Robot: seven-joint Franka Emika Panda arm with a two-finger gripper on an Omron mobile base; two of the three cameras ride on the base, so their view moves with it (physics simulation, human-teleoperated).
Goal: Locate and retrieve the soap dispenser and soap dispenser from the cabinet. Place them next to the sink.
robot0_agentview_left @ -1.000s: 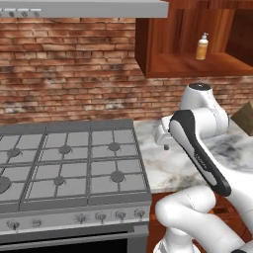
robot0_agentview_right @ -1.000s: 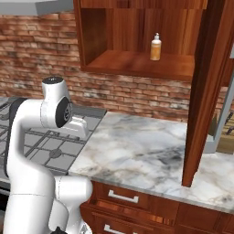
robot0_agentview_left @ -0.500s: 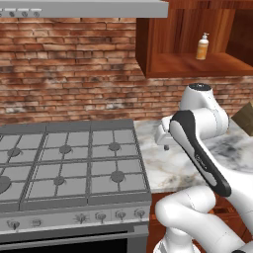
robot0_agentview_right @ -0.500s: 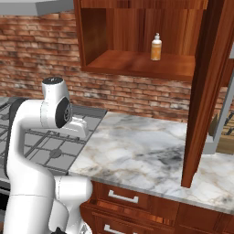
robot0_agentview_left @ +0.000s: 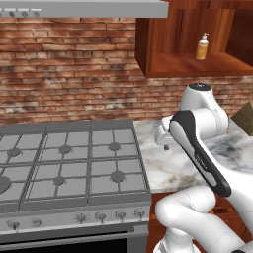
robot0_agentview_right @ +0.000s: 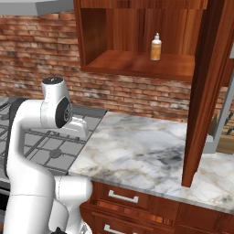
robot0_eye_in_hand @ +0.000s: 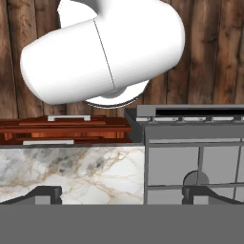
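In the left base view, a gas stove (robot0_agentview_left: 69,168) is filling the lower left of the frame, with a brick wall (robot0_agentview_left: 69,74) rising behind it. Toward the centre right, the marble surface (robot0_agentview_left: 163,163) is sitting under the folded white arm (robot0_agentview_left: 197,143), whose hand is pointing down over the surface's edge near the stove. In the upper right, the open cabinet (robot0_agentview_left: 197,66) is holding the orange soap dispenser (robot0_agentview_left: 202,47), which is standing upright on its shelf, well above the arm and untouched.

In the right base view, the arm (robot0_agentview_right: 45,119) is occupying the left, the surface (robot0_agentview_right: 146,155) is spreading across the middle, and the cabinet (robot0_agentview_right: 137,64) is hanging in the upper centre with the dispenser (robot0_agentview_right: 156,47) standing toward the right of the shelf. I cannot make out a second, grey bottle, nor the sink.

In the hand view, the gripper (robot0_eye_in_hand: 122,194) is looking down at surface and stove, its fingers (robot0_eye_in_hand: 46,194) spread wide and pinching nothing.

By my reading the task is barely beginning: nothing is retrieved, and both fetches and placements are remaining.
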